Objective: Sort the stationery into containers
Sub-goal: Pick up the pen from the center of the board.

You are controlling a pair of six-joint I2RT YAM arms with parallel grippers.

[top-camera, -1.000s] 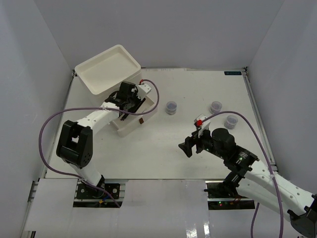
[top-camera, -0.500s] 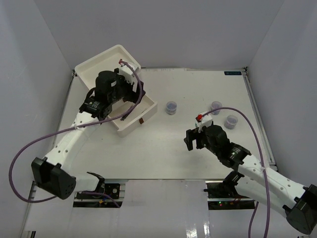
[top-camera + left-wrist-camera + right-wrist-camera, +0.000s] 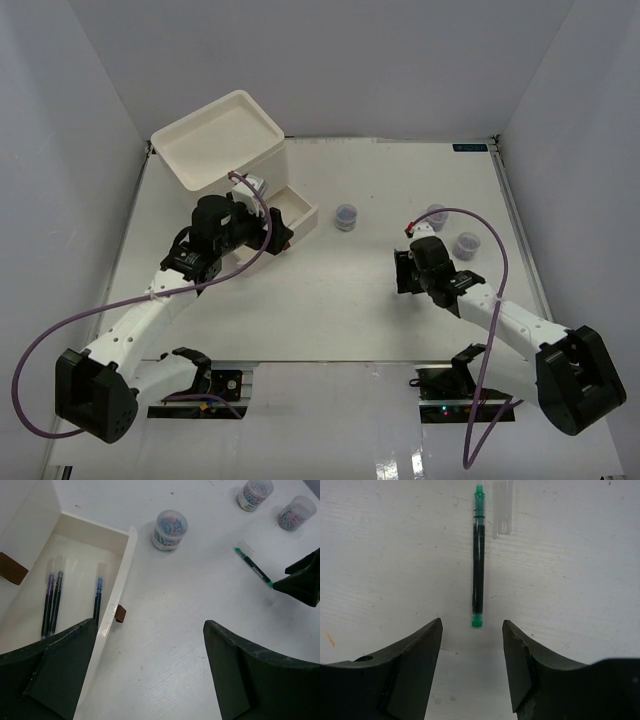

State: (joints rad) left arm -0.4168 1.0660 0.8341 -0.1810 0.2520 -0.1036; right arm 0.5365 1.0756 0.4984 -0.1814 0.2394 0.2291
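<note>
Overhead, a boxy white plastic drawer unit (image 3: 215,135) stands at the far left of the pale tabletop (image 3: 350,310). One of its drawers (image 3: 121,565) is pulled out, with three thin dark pens (image 3: 98,597) lying inside. The left arm's black fingers (image 3: 60,670) hang spread wide above the drawer's front corner, holding nothing. The right arm's black fingers (image 3: 415,665) stand apart on either side of a green-tipped pen (image 3: 478,555) lying on the tabletop, not touching it. Three small round clear jars (image 3: 169,527) stand beyond.
</note>
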